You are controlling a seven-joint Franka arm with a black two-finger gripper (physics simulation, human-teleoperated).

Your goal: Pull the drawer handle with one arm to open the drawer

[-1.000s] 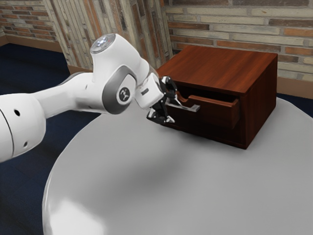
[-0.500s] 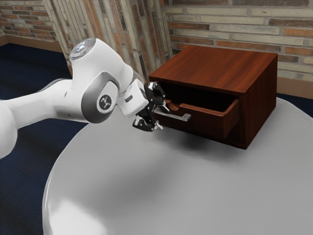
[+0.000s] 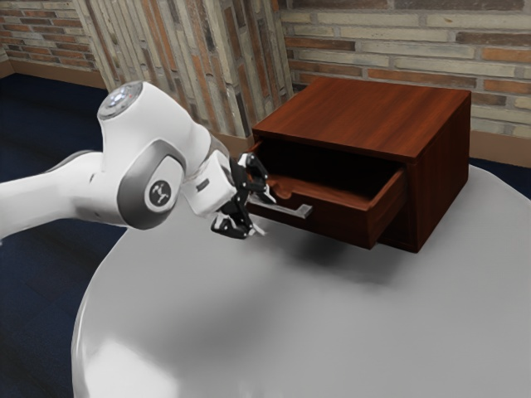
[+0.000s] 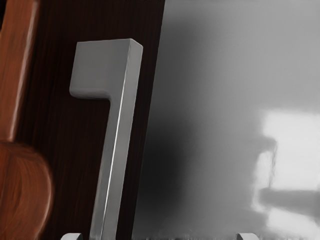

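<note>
Drawer (image 3: 336,199) of a reddish-brown wooden cabinet (image 3: 373,116) stands partly out of its opening, its front turned toward the exterior view's lower left, where a white Franka arm (image 3: 124,178) reaches in over a round grey table (image 3: 274,332). What shows of the drawer's inside lies in shadow, and its contents cannot be made out. The cabinet sits at the table's far side, before a brick wall (image 3: 398,41).

A silver bar handle (image 3: 289,210) runs level along the drawer front, its long axis going from the exterior view's left to its right. The black gripper (image 3: 246,199) is at the bar's end toward the exterior view's left, jaws apart, with one finger above the bar and one below. The bar lies between them, not pinched.

In the wrist view the handle (image 4: 117,150) runs lengthwise away from the hand against the dark drawer front (image 4: 60,145), just beside one of two well-separated fingertips (image 4: 71,236).
</note>
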